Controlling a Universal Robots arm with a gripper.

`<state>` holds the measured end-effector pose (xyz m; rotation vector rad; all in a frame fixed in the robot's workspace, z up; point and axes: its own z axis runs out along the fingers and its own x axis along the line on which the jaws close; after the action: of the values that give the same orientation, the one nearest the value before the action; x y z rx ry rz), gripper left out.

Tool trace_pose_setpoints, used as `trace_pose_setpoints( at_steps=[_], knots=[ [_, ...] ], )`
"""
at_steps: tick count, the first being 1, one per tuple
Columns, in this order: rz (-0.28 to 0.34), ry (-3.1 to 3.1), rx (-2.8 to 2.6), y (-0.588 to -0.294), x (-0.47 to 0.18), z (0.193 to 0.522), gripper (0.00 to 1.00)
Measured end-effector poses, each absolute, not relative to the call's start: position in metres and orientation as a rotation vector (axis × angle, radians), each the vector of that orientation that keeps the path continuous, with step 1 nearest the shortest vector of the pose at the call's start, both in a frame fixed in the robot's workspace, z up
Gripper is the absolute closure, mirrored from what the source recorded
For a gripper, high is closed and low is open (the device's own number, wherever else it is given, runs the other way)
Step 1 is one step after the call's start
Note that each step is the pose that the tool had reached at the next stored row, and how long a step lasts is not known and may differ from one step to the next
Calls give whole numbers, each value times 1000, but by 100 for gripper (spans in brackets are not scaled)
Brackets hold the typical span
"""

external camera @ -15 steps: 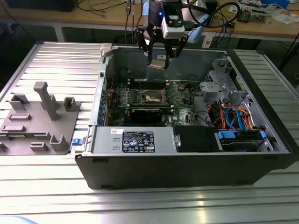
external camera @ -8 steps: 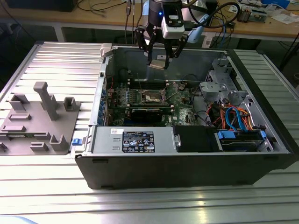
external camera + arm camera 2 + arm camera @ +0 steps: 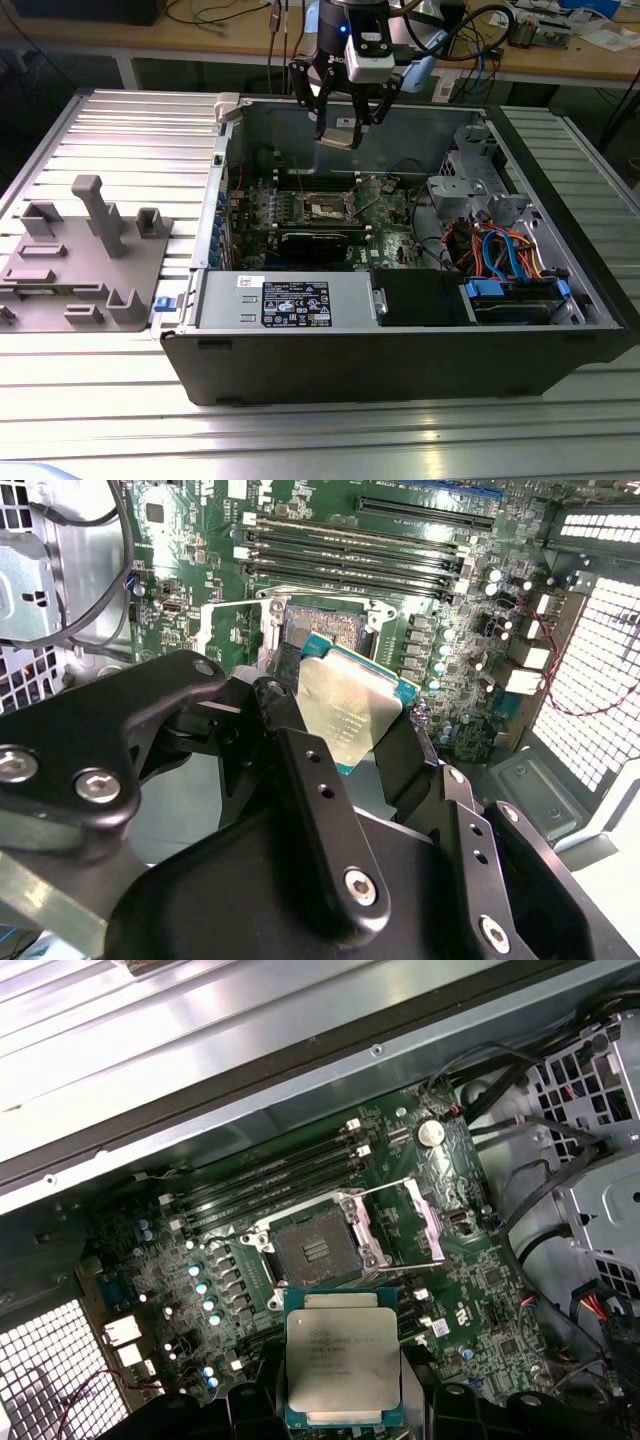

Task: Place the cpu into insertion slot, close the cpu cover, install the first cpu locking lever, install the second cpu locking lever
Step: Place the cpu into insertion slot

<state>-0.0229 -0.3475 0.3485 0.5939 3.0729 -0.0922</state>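
Nearest me is the dark wall of the open computer case (image 3: 400, 360), which sits on a ribbed aluminium table (image 3: 90, 410). Just behind that wall, on the near side of the insertion slot (image 3: 312, 1250), is the power supply (image 3: 230, 300). It carries a black-and-white label (image 3: 295, 303) whose print is too fine for me to read.

The slot lies bare in the middle of the green motherboard, with its contact field exposed. The cpu cover (image 3: 420, 1218) stands swung up at one edge of the slot, not folded over it.

Above the slot and well clear of it hangs the gripper (image 3: 340, 135). Its black fingers (image 3: 300, 750) are clenched on opposite edges of the cpu (image 3: 343, 1365). The chip is in the air, silver lid outward, not touching the board. There is engraving on the lid, but I cannot make it out.

The second wrist view shows the chip sitting at a slant between the fingers, and I think that is where the trouble could come from. If it goes down skewed or turned the wrong way, a corner could land on the contacts and bend them. The grip is only on thin edges, so a slip could drop the chip onto the socket. The raised cover is close enough to the slot that a finger could clip it.
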Motion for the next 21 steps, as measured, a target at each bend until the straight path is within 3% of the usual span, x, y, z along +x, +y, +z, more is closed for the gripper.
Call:
trace_pose_setpoints(
  at_steps=[21],
  knots=[
    [-110,3065,621,-348,-23,348,46]
  ],
)
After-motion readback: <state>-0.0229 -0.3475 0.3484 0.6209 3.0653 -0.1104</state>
